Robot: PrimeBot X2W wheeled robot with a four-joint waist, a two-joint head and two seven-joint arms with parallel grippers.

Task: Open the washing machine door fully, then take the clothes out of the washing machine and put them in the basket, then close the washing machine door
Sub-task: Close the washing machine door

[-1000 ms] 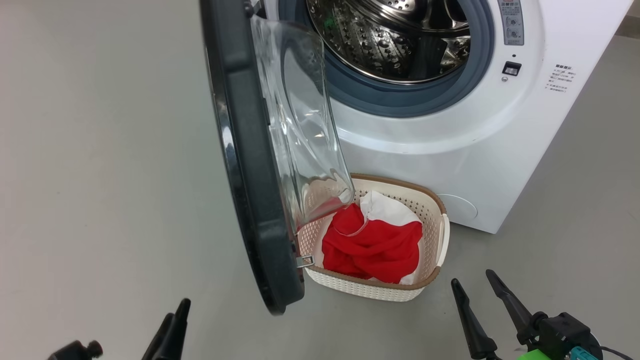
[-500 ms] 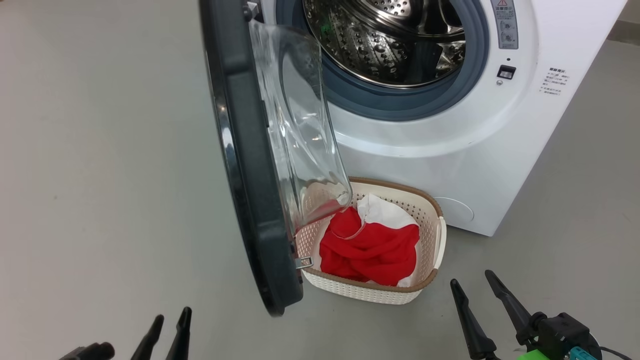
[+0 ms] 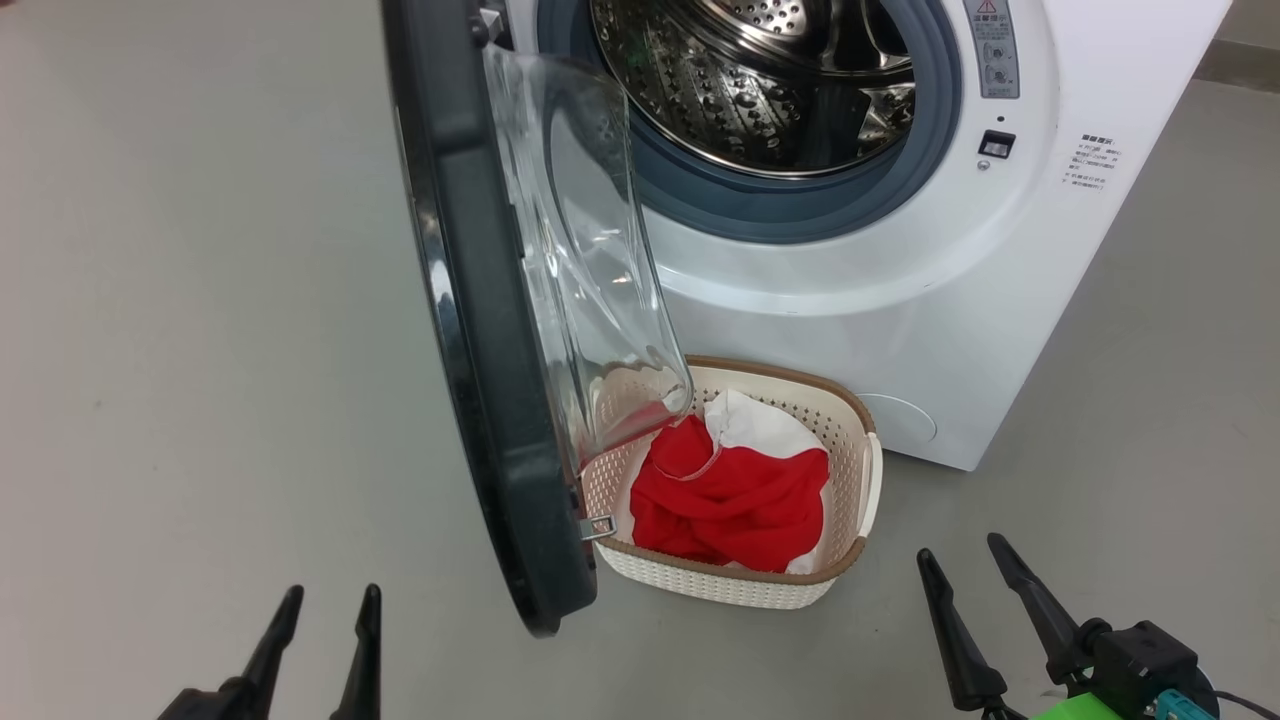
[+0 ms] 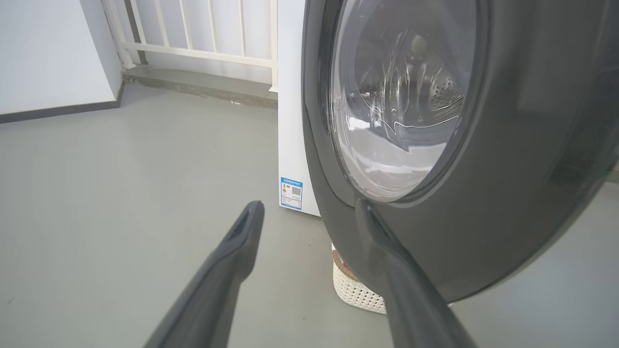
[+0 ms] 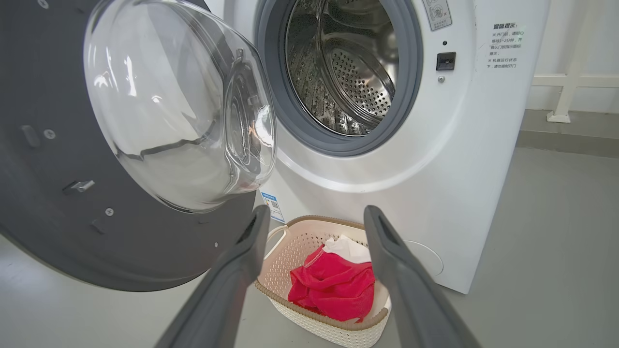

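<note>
Two grippers hover near, fingers spread, empty; left gripper left of the open washing machine door; right gripper beside the basket holding the clothes, before the washing machine.

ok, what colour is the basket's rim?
Brown, with a woven look; the rim tops a cream-white perforated basket. It shows best in the right wrist view.

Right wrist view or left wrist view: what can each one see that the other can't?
Right wrist view: a clear view of the shiny drum inside the washing machine, and the red clothes lying in the basket. Left wrist view: the dark outer face of the washing machine door and the machine's plain side. Both: the open door, a bit of the basket, a white railing and the grey floor.
</note>
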